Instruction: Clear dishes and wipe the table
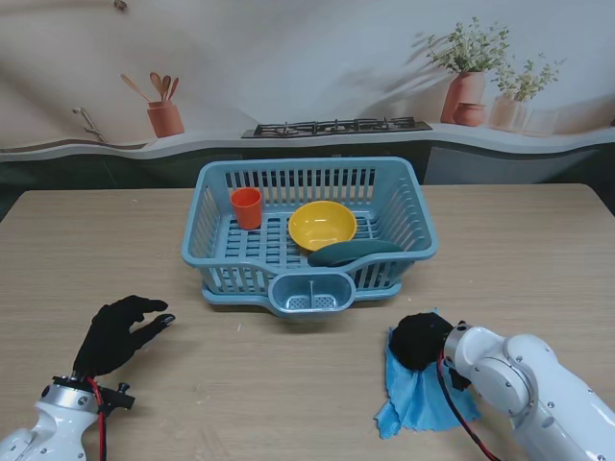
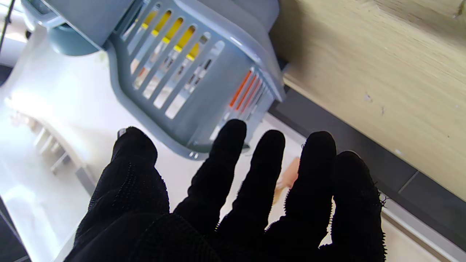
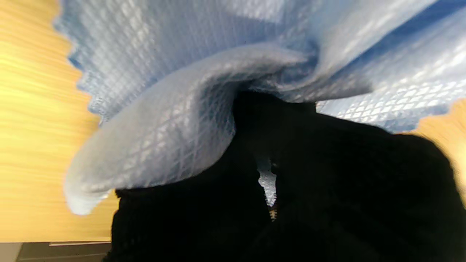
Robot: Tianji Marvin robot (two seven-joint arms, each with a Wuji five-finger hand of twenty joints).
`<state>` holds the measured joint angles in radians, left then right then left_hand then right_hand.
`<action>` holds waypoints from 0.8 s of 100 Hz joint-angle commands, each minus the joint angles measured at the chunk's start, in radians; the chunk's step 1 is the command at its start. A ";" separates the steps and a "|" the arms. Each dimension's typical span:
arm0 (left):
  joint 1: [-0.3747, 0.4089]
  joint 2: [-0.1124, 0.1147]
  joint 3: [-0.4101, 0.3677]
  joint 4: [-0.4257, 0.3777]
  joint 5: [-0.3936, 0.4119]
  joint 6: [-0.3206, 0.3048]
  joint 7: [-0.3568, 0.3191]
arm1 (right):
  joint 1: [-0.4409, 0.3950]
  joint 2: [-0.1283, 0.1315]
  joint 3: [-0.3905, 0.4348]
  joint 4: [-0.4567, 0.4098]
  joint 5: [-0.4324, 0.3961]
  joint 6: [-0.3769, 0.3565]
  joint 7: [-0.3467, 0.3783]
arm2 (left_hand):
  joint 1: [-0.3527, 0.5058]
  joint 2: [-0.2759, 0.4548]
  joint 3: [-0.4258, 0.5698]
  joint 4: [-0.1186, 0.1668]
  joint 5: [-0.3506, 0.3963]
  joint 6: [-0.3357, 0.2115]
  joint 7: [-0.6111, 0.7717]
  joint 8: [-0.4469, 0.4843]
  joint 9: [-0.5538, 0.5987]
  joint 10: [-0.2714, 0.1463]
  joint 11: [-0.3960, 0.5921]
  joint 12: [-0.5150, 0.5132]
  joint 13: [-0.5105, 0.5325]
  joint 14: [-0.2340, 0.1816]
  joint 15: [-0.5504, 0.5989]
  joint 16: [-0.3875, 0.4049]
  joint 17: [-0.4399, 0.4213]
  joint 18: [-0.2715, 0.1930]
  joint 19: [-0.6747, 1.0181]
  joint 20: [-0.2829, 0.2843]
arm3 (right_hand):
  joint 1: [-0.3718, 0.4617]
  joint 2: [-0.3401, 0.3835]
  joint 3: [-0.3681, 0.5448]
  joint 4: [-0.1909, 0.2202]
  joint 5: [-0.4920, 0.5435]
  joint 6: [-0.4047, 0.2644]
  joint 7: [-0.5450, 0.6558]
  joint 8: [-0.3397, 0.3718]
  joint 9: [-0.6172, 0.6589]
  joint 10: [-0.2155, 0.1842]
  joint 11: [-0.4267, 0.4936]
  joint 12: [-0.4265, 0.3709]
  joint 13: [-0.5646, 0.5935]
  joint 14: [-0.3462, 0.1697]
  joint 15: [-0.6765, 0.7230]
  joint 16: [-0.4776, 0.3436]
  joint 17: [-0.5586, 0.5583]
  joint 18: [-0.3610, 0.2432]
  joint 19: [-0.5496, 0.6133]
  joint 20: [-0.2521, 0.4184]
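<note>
A blue dish rack (image 1: 413,206) stands at the table's middle and holds an orange cup (image 1: 246,207), a yellow bowl (image 1: 322,225) and a dark teal plate (image 1: 352,253). My right hand (image 1: 421,340) is shut on a light blue cloth (image 1: 415,401) that lies bunched on the table near me, right of centre. The right wrist view shows the cloth (image 3: 189,91) folded over my black fingers (image 3: 327,174). My left hand (image 1: 117,331) hovers open at the near left, fingers (image 2: 225,171) spread, holding nothing. The rack (image 2: 204,72) shows in the upper left of the left wrist view beyond them.
The wooden table (image 1: 115,250) stretches bare on both sides of the rack. Behind its far edge a printed kitchen backdrop shows a stove (image 1: 336,126), a utensil pot (image 1: 165,118) and potted plants (image 1: 468,72).
</note>
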<state>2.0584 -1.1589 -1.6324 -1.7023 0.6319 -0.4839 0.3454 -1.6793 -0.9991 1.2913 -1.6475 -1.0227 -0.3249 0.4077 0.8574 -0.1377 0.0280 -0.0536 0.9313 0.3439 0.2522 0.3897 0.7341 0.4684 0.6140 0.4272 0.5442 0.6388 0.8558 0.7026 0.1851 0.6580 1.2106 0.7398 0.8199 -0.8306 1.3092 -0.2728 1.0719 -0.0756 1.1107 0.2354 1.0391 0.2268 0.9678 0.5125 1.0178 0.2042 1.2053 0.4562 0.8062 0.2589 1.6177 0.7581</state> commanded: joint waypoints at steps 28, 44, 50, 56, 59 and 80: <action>0.009 -0.004 -0.001 0.000 0.001 -0.011 -0.006 | -0.044 0.016 0.051 0.041 -0.042 -0.007 0.002 | 0.029 0.046 -0.030 0.026 0.036 -0.013 -0.009 -0.001 0.002 0.014 -0.005 -0.003 0.009 0.041 0.009 0.010 -0.009 0.008 0.014 0.011 | 0.034 0.002 0.019 0.006 0.000 0.057 -0.024 -0.023 0.005 -0.003 -0.073 -0.063 0.001 0.019 0.041 -0.016 -0.007 -0.070 0.030 0.002; 0.011 -0.005 -0.002 0.000 -0.001 -0.013 -0.006 | -0.009 0.016 -0.023 0.019 0.016 0.025 0.022 | 0.028 0.045 -0.031 0.026 0.036 -0.013 -0.009 -0.001 0.003 0.014 -0.005 -0.003 0.010 0.040 0.009 0.010 -0.009 0.008 0.014 0.011 | 0.034 0.002 0.019 0.005 0.000 0.059 -0.024 -0.024 0.006 -0.001 -0.073 -0.064 0.001 0.020 0.041 -0.016 -0.006 -0.069 0.030 0.003; 0.011 -0.005 -0.002 0.001 0.000 -0.014 -0.003 | 0.017 0.016 -0.067 0.012 0.044 0.037 0.035 | 0.029 0.046 -0.030 0.026 0.036 -0.013 -0.009 -0.002 0.002 0.015 -0.005 -0.003 0.010 0.040 0.009 0.010 -0.009 0.008 0.014 0.011 | 0.033 0.003 0.018 0.005 0.000 0.058 -0.025 -0.024 0.005 -0.003 -0.074 -0.064 0.001 0.019 0.042 -0.016 -0.006 -0.069 0.030 0.003; 0.011 -0.006 -0.001 0.002 0.000 -0.014 0.000 | 0.047 0.018 -0.115 0.010 0.069 0.048 0.047 | 0.028 0.046 -0.031 0.026 0.037 -0.013 -0.009 -0.002 0.002 0.015 -0.005 -0.003 0.010 0.040 0.009 0.010 -0.009 0.008 0.014 0.011 | 0.033 0.003 0.017 0.005 0.000 0.057 -0.025 -0.025 0.006 -0.005 -0.074 -0.063 0.002 0.018 0.041 -0.016 -0.006 -0.069 0.030 0.003; 0.011 -0.006 -0.001 0.001 0.000 -0.013 0.001 | 0.063 0.018 -0.140 0.010 0.081 0.057 0.051 | 0.028 0.046 -0.030 0.026 0.037 -0.012 -0.009 -0.002 0.002 0.014 -0.005 -0.003 0.010 0.041 0.009 0.010 -0.010 0.008 0.014 0.011 | 0.033 0.004 0.017 0.005 0.000 0.055 -0.026 -0.025 0.006 -0.005 -0.074 -0.063 0.002 0.017 0.041 -0.016 -0.006 -0.070 0.030 0.003; 0.014 -0.007 -0.001 0.000 0.000 -0.014 0.008 | 0.152 0.017 -0.289 0.017 0.159 0.134 0.055 | 0.028 0.046 -0.031 0.026 0.036 -0.013 -0.009 -0.001 0.001 0.014 -0.005 -0.003 0.009 0.040 0.009 0.010 -0.009 0.008 0.014 0.011 | 0.033 0.004 0.016 0.006 0.000 0.056 -0.025 -0.025 0.006 -0.005 -0.075 -0.063 0.003 0.017 0.042 -0.016 -0.005 -0.071 0.030 0.003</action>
<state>2.0660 -1.1615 -1.6339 -1.6998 0.6342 -0.4938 0.3610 -1.5350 -0.9631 1.0457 -1.6387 -0.8717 -0.1955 0.4410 0.8574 -0.1377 0.0280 -0.0536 0.9313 0.3439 0.2522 0.3897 0.7341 0.4684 0.6140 0.4272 0.5442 0.6388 0.8558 0.7026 0.1851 0.6580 1.2106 0.7398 0.8208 -0.8319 1.3112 -0.2728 1.0727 -0.0681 1.0888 0.2224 1.0508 0.2510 0.9922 0.5092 1.0189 0.2252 1.2154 0.4477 0.8053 0.2881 1.6263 0.7581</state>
